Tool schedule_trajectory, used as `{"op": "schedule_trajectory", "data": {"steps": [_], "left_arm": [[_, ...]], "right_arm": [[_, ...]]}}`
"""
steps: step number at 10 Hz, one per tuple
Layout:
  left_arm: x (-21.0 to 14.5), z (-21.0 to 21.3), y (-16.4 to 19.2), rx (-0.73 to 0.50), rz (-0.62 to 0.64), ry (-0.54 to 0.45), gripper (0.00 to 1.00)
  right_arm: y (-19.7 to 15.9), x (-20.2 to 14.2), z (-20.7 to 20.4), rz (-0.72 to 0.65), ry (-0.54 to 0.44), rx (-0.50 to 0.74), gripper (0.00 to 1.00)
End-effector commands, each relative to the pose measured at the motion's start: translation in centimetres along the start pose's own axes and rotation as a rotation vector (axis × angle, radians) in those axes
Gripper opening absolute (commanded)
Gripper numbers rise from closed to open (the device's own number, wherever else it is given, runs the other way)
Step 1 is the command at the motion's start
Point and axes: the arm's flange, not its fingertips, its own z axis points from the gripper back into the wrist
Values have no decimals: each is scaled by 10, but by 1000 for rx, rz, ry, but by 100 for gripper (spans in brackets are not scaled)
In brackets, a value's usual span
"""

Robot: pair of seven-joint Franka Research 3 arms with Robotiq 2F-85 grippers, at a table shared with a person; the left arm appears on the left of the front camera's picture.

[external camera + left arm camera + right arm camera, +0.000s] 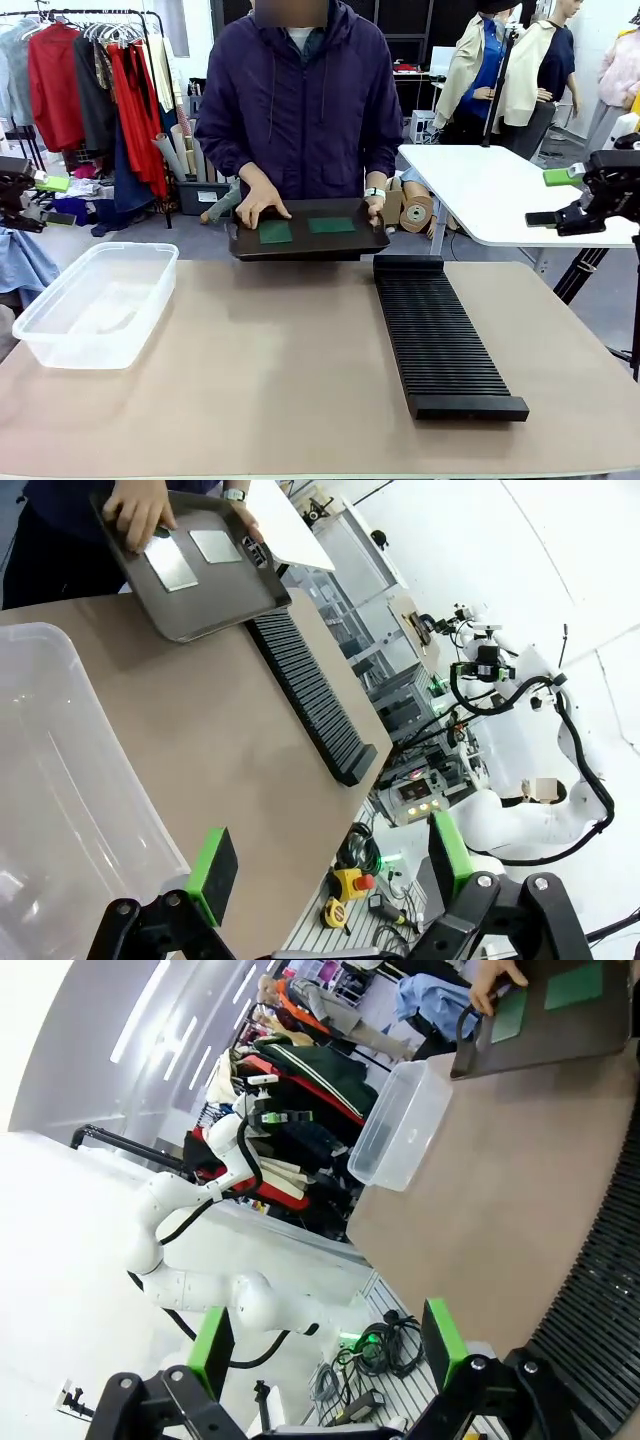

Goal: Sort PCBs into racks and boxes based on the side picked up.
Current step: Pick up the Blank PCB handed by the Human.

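Right now both arms hang back from the surface (pixel 280 390). The left pincer (pixel 330 872) is released, green pads wide apart, held up off to the left, w/ the clear tub (pixel 95 300) close below it. The right pincer (pixel 326 1348) is likewise released, pads spread, held up off to the right, w/ the rack (pixel 440 340) lower down to its left. The tub sits on the left part of the surface. The rack, long & black, lies right of centre, running near to far, slots facing up. A person stands at the far side holding a black tray (pixel 305 250) at the far edge of the surface, its near right corner just by the rack's far end. Two PCBs lie flat on the tray, side by side w/ a gap between: left PCB (pixel 276 232) & right PCB (pixel 331 225). One hand (pixel 262 205) rests on the tray's left part, fingers at the left PCB's far edge. The other hand (pixel 376 205) grips the tray's right edge.
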Motion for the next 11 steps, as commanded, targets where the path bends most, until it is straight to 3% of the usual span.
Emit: {"op": "schedule_trajectory", "data": {"steps": [1, 11], "left_arm": [[0, -2, -4, 3, -6, 5, 100], [0, -2, -4, 3, -6, 5, 100]], "right_arm": [[1, -1, 1, 4, 8, -9, 100], [1, -1, 1, 4, 8, -9, 100]]}}
